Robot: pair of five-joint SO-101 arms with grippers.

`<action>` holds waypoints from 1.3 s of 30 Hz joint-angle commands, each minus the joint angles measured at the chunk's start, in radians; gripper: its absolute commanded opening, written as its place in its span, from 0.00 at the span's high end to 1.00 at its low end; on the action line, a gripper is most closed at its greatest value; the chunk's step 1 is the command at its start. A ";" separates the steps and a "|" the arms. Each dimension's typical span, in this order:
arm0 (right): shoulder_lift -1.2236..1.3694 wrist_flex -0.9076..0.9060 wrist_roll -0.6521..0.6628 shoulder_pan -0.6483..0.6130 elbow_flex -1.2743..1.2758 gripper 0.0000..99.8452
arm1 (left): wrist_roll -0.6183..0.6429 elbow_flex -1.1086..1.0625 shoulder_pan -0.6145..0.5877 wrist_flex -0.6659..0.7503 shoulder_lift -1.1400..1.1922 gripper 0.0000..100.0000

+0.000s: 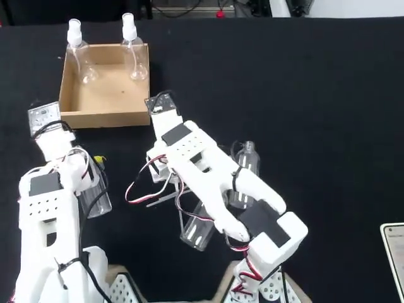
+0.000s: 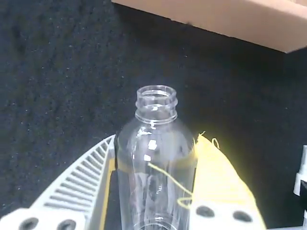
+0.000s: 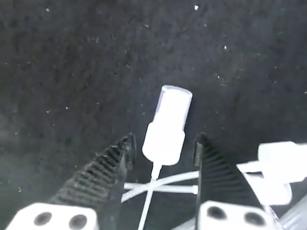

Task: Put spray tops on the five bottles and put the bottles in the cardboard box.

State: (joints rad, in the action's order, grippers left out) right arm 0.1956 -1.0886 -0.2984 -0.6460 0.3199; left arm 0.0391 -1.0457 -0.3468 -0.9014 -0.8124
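My left gripper (image 2: 156, 139) is shut on a clear bottle (image 2: 154, 143) with a bare, open neck; in the high view this bottle (image 1: 96, 192) sits at the left, just in front of the cardboard box (image 1: 104, 117). My right gripper (image 3: 163, 141) is open, its black fingers (image 3: 112, 163) standing on either side of a white spray top (image 3: 167, 127) that lies on the black cloth with its thin tube trailing. A second spray top (image 3: 278, 167) lies beside it. Two capped bottles (image 1: 79, 57) (image 1: 132, 53) lean in the box's far end.
Two more clear bottles lie near the right arm, one (image 1: 247, 163) behind it and one (image 1: 196, 230) under it. A pale flat object (image 1: 396, 249) sits at the right table edge. The arm bases stand at the front.
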 commanded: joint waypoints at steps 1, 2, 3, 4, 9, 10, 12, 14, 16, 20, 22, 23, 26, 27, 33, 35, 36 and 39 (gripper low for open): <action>0.044 0.040 0.005 0.017 -0.054 0.81 | 0.009 0.019 -0.051 0.014 -0.028 0.87; 0.062 0.032 0.005 0.020 -0.062 0.81 | 0.009 0.021 -0.053 0.014 -0.028 0.87; 0.073 0.021 0.005 0.021 -0.070 0.81 | 0.009 0.019 -0.053 0.014 -0.028 0.87; 0.076 0.005 0.005 0.021 -0.077 0.83 | 0.009 0.019 -0.051 0.014 -0.028 0.87; 0.073 -0.034 0.012 0.049 -0.120 0.99 | 0.009 0.021 -0.051 0.011 -0.028 0.87; 0.073 -0.051 0.012 0.058 -0.134 0.98 | 0.009 0.021 -0.050 0.011 -0.028 0.87; 0.050 -0.089 0.014 0.074 -0.170 0.99 | 0.006 0.024 -0.050 0.009 -0.028 0.87; 0.002 -0.135 0.014 0.087 -0.211 0.99 | 0.005 0.025 -0.050 0.008 -0.048 0.87; -0.071 -0.187 0.014 0.089 -0.249 0.99 | 0.003 0.027 -0.050 -0.026 -0.103 0.87; -0.263 -0.287 0.014 0.086 -0.300 0.99 | 0.003 0.050 -0.015 -0.146 -0.321 0.87; -0.369 -0.304 0.014 0.086 -0.312 0.99 | 0.002 0.039 0.035 -0.167 -0.448 0.87; -0.417 -0.304 0.014 0.086 -0.315 0.99 | -0.002 0.033 0.058 -0.167 -0.502 0.87; -0.533 -0.293 0.011 0.086 -0.314 0.99 | -0.035 0.004 0.119 -0.169 -0.612 0.87; -0.567 -0.279 0.011 0.084 -0.311 0.99 | -0.044 -0.008 0.139 -0.169 -0.634 0.87; -0.765 -0.209 0.014 0.094 -0.317 0.99 | -0.095 -0.016 0.226 -0.178 -0.717 0.87; -0.839 -0.201 0.014 0.114 -0.317 0.99 | -0.118 -0.013 0.272 -0.170 -0.733 0.87; -0.874 -0.192 0.014 0.137 -0.317 0.99 | -0.127 -0.004 0.303 -0.170 -0.743 0.87; -0.970 -0.152 0.014 0.247 -0.315 0.99 | -0.132 0.022 0.400 -0.169 -0.776 0.87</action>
State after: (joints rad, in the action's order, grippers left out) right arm -0.6713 -1.2942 -0.2938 -0.4971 0.0606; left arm -0.0775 -1.0825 -0.0614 -1.0764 -1.5474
